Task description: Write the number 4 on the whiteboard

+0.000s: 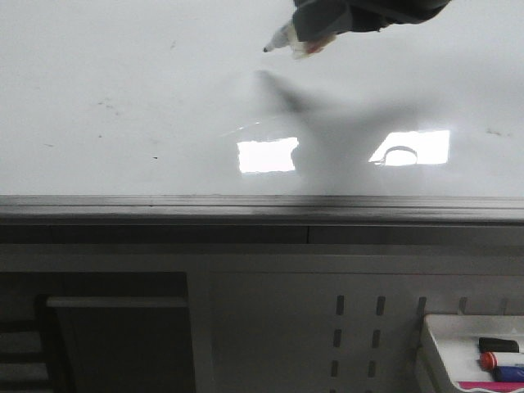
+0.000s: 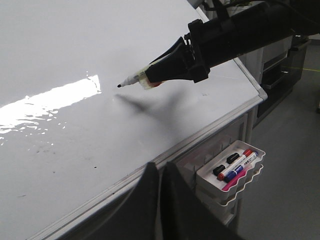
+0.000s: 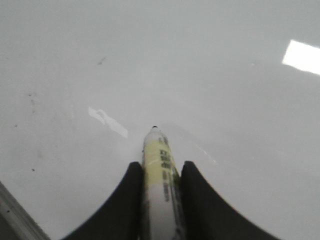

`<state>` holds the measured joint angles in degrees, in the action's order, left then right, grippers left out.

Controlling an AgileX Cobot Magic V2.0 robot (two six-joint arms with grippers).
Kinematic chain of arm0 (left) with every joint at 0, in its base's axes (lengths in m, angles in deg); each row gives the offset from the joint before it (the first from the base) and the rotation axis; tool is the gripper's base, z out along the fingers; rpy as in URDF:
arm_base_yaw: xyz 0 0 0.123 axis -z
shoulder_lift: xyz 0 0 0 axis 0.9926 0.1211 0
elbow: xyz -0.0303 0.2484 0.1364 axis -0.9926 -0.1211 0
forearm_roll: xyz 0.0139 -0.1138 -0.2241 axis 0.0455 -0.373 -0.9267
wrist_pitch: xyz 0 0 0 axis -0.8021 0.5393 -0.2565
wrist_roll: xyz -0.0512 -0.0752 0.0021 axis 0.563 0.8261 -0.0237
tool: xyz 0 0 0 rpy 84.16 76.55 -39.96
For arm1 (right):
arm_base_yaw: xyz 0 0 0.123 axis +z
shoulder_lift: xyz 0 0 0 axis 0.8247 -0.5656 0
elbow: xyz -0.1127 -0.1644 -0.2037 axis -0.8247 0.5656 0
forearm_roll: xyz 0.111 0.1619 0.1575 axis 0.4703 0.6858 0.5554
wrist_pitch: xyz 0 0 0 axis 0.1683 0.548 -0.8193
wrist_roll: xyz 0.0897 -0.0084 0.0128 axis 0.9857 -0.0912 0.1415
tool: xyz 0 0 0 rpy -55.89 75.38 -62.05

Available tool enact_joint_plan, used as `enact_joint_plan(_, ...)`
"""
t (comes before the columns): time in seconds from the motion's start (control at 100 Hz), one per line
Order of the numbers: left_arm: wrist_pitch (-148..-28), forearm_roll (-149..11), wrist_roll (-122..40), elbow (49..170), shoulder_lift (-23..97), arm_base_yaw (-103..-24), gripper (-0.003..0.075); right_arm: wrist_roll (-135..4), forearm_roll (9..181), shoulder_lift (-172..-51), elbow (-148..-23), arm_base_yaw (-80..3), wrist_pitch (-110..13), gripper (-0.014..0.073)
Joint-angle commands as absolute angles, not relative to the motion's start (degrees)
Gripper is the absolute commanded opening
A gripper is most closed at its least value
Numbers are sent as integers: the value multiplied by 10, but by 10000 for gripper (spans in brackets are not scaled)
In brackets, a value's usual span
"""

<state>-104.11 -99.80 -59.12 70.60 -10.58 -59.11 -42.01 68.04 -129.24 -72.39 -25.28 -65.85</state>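
The whiteboard (image 1: 123, 106) is glossy white with a grey rail along its near edge; it also shows in the left wrist view (image 2: 60, 130) and the right wrist view (image 3: 225, 110). No strokes of the number 4 show on it, only small dark smudges. My right gripper (image 1: 315, 37) is shut on a white marker (image 1: 282, 39), tip pointing left and held just above the board over its shadow. The same gripper (image 2: 170, 65) and marker (image 2: 132, 80) show from the left wrist; the right wrist view shows the marker (image 3: 159, 170) between its fingers. My left gripper (image 2: 161, 172) is shut and empty, off the board's near edge.
A white tray (image 2: 205, 175) with red, blue and black-capped markers hangs below the board's right corner; it also shows in the front view (image 1: 434, 344). Bright light reflections (image 1: 268, 155) lie on the board. A grey cabinet with slots stands under the rail.
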Motion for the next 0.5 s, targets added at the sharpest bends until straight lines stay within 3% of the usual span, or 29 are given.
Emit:
enact_joint_plan(0.0, -1015, -1023, -585, 720, -100, -594, -20, -422, 679, -1280, -745, -268, -691, -42)
enact_joint_plan(0.49, -1014, -1023, -585, 720, -100, -594, -20, -422, 693, -1306, -745, -265, -644, -42)
